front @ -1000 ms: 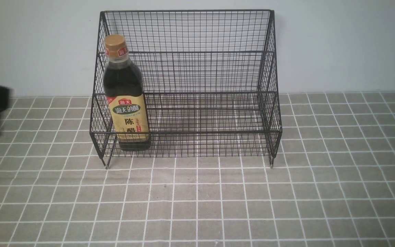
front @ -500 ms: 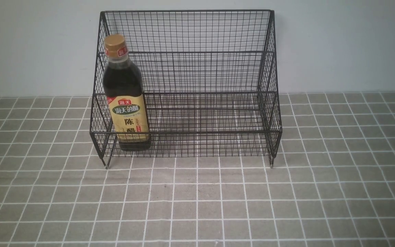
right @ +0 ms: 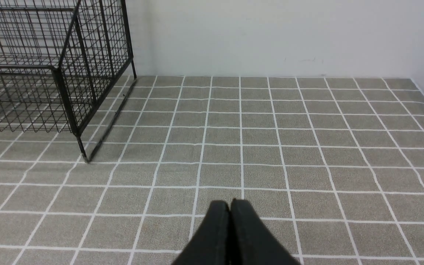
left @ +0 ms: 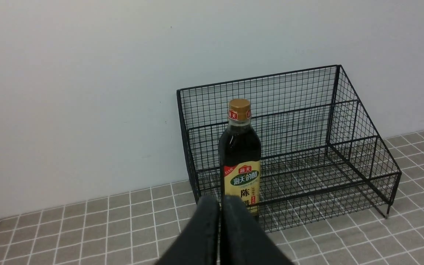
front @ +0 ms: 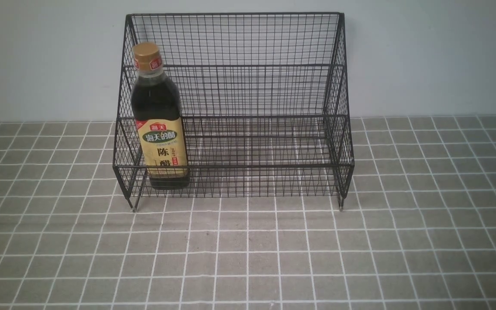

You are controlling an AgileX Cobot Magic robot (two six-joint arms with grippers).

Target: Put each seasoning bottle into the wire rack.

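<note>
Seasoning bottle [front: 160,125] upright inside wire rack [front: 234,166], at its left end, left jaws [left: 223,221] and right jaws [right: 229,224] closed

Left gripper [left: 220,206]: dark, blurred fingers, tapered. Right gripper [right: 230,206]: black fingers, narrow tips, wider bases.

Matt black wire-metal rack [front: 235,165], glossy dark bottle [front: 156,101], paper-like label [front: 162,148].

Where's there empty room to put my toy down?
In the wire rack, the part right of the vinegar bottle is bare. So is the tiled-pattern surface in front of the rack and on both sides. It's crowded at the rack's left end.
</note>
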